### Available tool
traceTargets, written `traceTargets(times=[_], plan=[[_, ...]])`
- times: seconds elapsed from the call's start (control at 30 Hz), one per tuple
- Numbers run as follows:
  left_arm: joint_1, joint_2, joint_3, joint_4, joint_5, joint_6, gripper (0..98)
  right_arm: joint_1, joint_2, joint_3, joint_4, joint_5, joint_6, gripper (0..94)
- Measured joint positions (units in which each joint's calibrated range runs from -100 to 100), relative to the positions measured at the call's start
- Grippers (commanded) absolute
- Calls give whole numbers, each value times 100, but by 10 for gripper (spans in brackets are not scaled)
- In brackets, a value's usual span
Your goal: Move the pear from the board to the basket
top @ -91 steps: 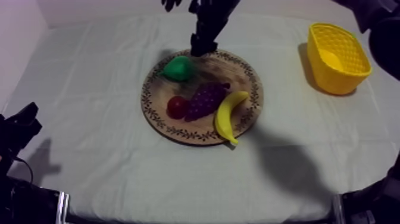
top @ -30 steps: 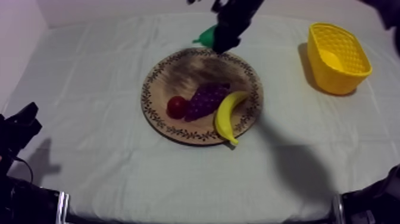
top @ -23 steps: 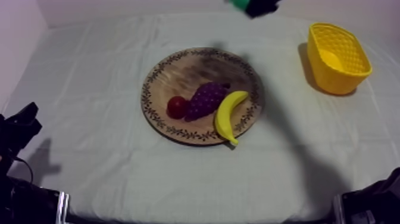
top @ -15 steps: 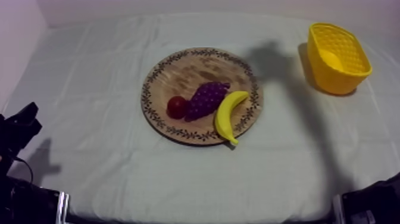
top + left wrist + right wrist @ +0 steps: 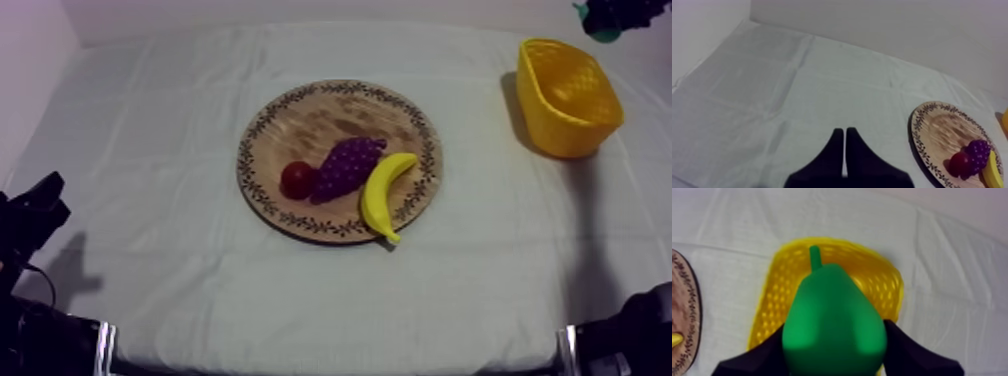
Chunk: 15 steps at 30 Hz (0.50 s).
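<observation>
Grey-white cloth (image 5: 150, 150); pear (image 5: 832, 323) over yellow basket (image 5: 772, 308).

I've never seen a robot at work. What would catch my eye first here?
The bright green pear, gripped in the right hand and hanging over the yellow basket, far off to the right. Next, the round wooden board in the middle, with a banana, grapes and a small red fruit on it.

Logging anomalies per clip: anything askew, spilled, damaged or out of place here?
Nothing stands out. The right hand holds the green toy pear above the yellow basket; the yellow banana, purple grapes and small red fruit lie on the round wooden board.
</observation>
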Motion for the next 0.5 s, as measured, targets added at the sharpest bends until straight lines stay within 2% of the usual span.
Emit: traceTargets(times=[0.17,0.4,0.5], plan=[[0,0,0,0,0,-3,1,89,274,310,30,-279,-1,394],[0,0,0,0,0,-3,1,89,358,607,98,-402,-80,655],[0,0,0,0,0,-3,1,66,305,672,166,-392,-142,717]])
